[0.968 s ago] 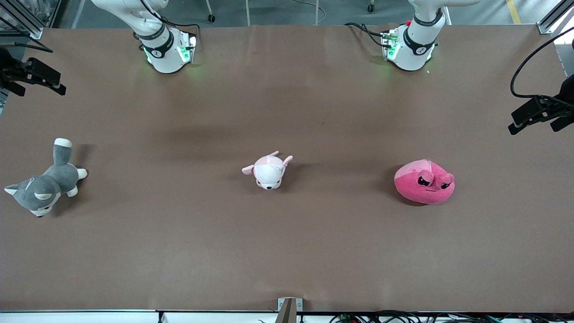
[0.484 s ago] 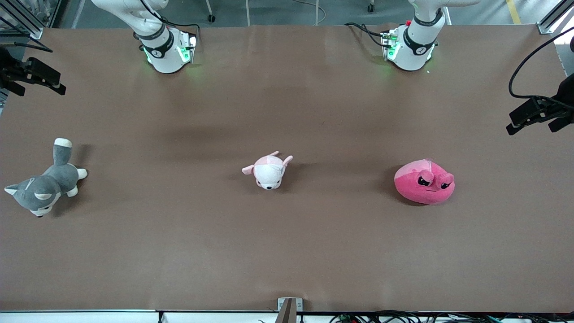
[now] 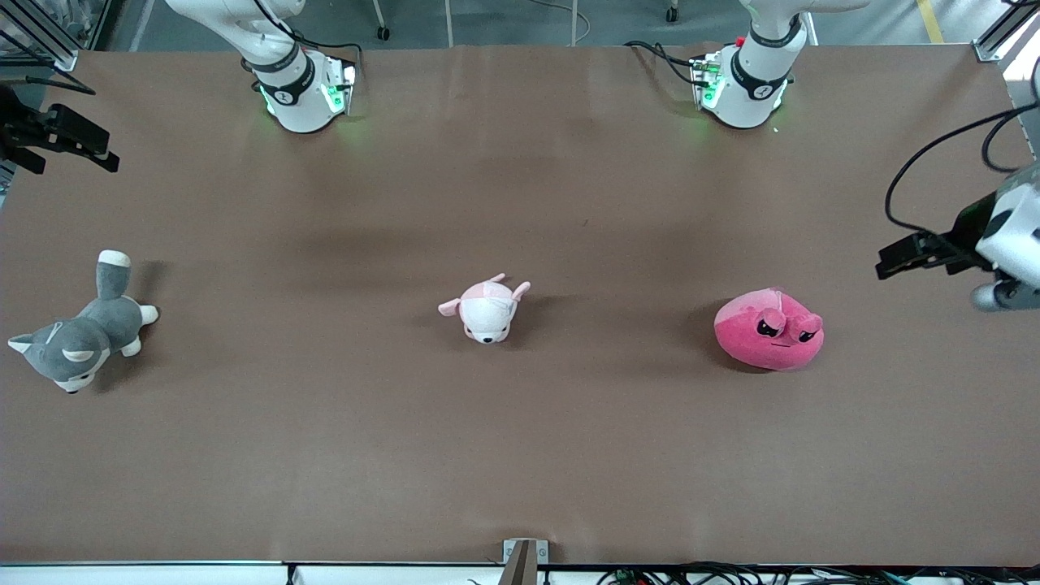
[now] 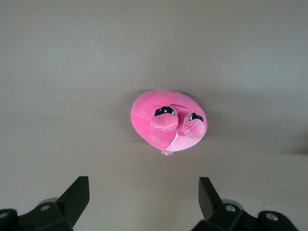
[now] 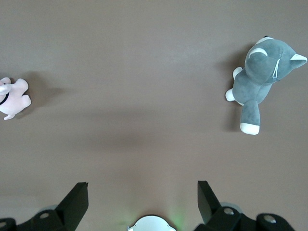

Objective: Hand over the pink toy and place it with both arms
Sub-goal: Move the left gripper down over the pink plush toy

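The pink toy (image 3: 769, 329) is a hot-pink blob plush with two droopy dark eyes. It rests on the brown table toward the left arm's end. It also shows in the left wrist view (image 4: 167, 120), facing the camera. My left gripper (image 3: 894, 264) hangs in the air over the table's edge at the left arm's end, apart from the toy. Its fingers are open and empty in the left wrist view (image 4: 143, 179). My right gripper (image 3: 101, 150) waits over the right arm's end, open and empty in the right wrist view (image 5: 142, 184).
A small pale pink-and-white puppy plush (image 3: 486, 309) lies mid-table and shows in the right wrist view (image 5: 12, 98). A grey-and-white husky plush (image 3: 77, 337) lies at the right arm's end, also in the right wrist view (image 5: 262, 82). A metal bracket (image 3: 524, 556) sits at the table's front edge.
My left gripper has moved inward over the table toward the pink toy, still open. The right arm and all three plush toys have not moved.
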You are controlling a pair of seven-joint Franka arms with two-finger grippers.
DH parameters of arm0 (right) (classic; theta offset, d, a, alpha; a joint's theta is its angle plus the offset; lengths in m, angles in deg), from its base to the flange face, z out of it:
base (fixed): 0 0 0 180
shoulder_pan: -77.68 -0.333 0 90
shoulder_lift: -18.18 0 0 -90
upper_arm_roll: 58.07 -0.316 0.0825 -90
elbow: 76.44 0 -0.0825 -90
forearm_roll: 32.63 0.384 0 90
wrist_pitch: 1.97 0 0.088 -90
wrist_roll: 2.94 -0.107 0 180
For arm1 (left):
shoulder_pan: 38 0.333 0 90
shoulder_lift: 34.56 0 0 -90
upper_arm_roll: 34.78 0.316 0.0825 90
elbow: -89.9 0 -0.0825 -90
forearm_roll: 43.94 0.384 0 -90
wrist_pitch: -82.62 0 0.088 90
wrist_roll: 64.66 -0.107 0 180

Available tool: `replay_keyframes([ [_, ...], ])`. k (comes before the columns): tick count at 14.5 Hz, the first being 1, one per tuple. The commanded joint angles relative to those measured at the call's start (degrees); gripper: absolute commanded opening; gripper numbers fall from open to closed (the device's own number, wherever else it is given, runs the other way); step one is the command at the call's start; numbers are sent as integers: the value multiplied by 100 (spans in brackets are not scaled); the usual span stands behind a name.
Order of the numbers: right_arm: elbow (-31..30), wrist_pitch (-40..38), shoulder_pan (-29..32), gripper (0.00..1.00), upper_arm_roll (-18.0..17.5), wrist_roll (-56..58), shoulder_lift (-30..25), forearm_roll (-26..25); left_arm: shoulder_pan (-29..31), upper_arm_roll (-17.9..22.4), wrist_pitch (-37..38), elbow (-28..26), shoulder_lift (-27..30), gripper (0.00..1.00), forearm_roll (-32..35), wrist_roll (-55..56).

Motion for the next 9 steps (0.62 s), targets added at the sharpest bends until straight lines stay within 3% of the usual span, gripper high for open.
replay_keyframes([
  [1, -89, 18, 18, 100, 1, 27, -131, -106, -135, -34, 78, 67, -298, 100, -45, -101],
  [9, -81, 10, 1, 100, -8, 27, -140, -106, -268, -35, -290, 23, -1081, 100, 34, -5],
])
